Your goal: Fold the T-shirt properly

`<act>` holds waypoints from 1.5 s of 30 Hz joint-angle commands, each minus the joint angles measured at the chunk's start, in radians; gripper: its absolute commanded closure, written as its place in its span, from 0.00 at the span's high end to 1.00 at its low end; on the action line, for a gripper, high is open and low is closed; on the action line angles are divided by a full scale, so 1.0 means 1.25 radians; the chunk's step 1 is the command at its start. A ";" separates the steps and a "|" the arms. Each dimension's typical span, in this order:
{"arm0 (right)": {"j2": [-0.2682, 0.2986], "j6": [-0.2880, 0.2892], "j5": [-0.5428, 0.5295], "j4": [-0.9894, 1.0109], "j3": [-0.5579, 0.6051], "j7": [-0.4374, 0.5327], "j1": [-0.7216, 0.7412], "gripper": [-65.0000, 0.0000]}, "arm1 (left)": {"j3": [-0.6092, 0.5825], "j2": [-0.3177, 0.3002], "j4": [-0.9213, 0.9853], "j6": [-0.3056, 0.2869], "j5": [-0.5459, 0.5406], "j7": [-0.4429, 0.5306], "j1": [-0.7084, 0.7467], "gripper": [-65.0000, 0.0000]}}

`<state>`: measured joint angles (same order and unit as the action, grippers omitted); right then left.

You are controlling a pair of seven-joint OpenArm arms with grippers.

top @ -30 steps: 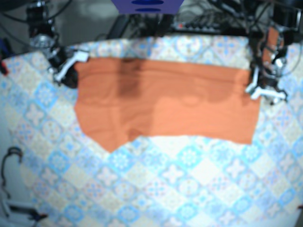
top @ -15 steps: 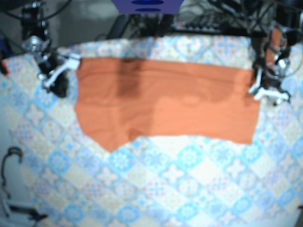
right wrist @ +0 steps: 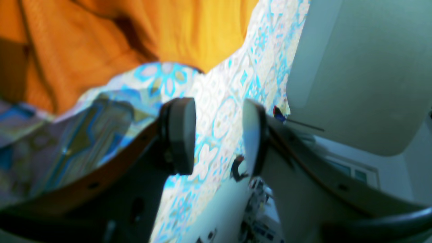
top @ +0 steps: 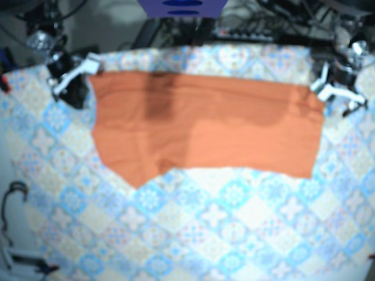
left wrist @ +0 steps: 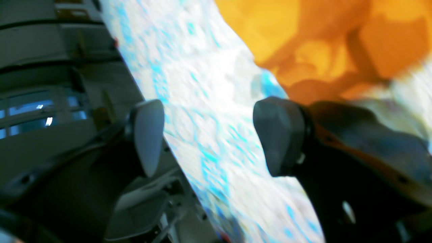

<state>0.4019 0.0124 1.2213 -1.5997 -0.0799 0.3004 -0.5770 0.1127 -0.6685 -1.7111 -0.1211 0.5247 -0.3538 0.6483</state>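
The orange T-shirt (top: 205,129) lies flat as a wide folded band across the far half of the patterned tablecloth (top: 222,222), with a pointed flap hanging at its lower left. My right gripper (top: 73,75) hovers just outside the shirt's top left corner. It is open in the right wrist view (right wrist: 217,135), where only tablecloth shows between its fingers and the shirt (right wrist: 118,40) lies beyond. My left gripper (top: 337,93) sits off the top right corner, also open (left wrist: 211,135) and empty, with the shirt (left wrist: 320,40) beside one finger.
Cables and dark equipment (top: 263,23) crowd the table's far edge. A blue object (top: 181,6) sits at the top centre. A black cable loop (top: 14,193) lies off the table's left edge. The table edge drops away close to both grippers.
Both grippers have drawn away from the shirt's top corners: the right one up and to the left, the left one up and to the right. The shirt has stayed flat.
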 commanded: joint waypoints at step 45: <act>-0.048 -0.012 0.042 -0.016 0.057 -0.004 -0.127 0.34 | -0.032 -0.011 0.082 0.009 0.008 0.003 0.047 0.67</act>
<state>0.3317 0.0177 1.2823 -1.6035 -0.0051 0.2905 -0.7292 0.0620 -0.6636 -1.5959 -0.1280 0.5262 -0.3515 0.7010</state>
